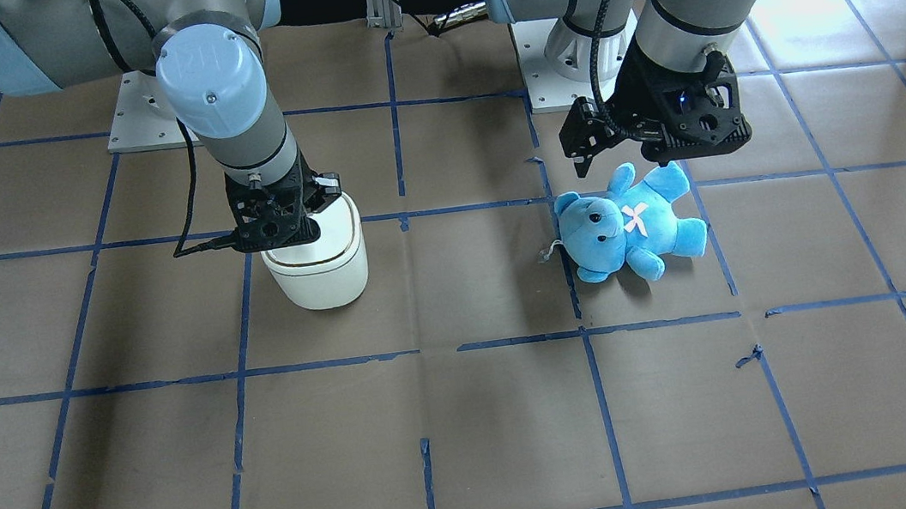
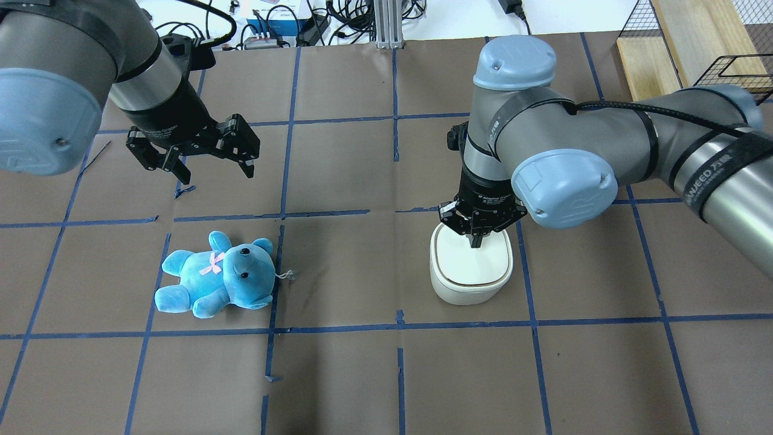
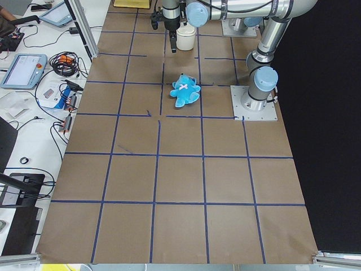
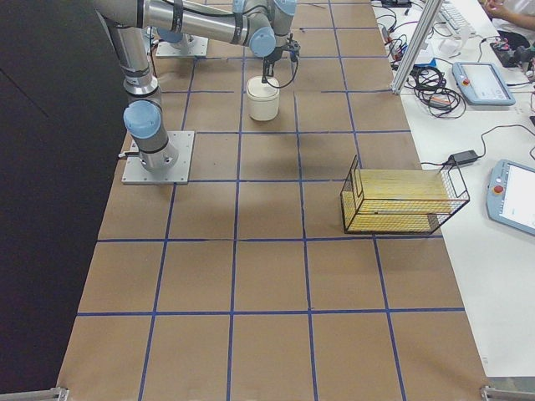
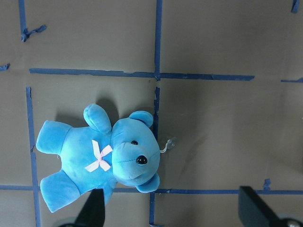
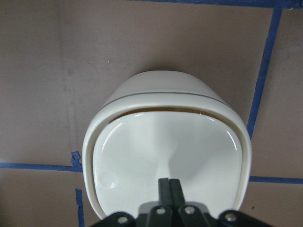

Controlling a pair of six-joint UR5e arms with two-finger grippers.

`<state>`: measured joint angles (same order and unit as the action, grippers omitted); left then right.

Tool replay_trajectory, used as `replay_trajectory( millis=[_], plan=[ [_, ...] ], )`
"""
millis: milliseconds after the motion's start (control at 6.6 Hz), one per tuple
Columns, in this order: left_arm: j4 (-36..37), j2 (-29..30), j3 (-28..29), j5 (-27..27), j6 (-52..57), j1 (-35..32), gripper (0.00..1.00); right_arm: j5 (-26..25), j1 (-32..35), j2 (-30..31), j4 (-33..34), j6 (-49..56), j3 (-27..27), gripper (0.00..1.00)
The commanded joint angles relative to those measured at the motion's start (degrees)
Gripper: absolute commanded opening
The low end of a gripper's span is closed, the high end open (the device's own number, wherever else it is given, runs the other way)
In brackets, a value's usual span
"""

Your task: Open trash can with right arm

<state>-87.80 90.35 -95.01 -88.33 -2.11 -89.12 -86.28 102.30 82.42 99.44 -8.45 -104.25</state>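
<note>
The white trash can [image 2: 471, 284] stands on the brown table, right of centre in the overhead view, and also shows in the front-facing view [image 1: 317, 275]. My right gripper [image 2: 475, 241] is shut, and its joined fingertips [image 6: 169, 185] rest on the near part of the lid [image 6: 161, 142]. A thin dark gap shows along the lid's far edge. My left gripper [image 2: 214, 174] is open and empty, and it hovers above the table beyond a blue teddy bear [image 2: 217, 281].
The teddy bear [image 5: 102, 156] lies on its back on the table's left half. A wire basket with a wooden board [image 4: 401, 200] stands at the far right. The arm bases [image 1: 141, 111] are bolted at the robot's edge.
</note>
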Motion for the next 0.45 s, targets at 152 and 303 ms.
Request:
replay_trajectory(
  millis=[152,303],
  plan=[
    [0.0,0.0,0.0,0.0,0.0,0.0,1.0,-0.02,0.26,-2.09,0.14,0.27,0.1,0.05],
    [0.0,0.0,0.0,0.0,0.0,0.0,1.0,0.06,0.26,-2.09,0.14,0.27,0.19,0.05]
  ],
)
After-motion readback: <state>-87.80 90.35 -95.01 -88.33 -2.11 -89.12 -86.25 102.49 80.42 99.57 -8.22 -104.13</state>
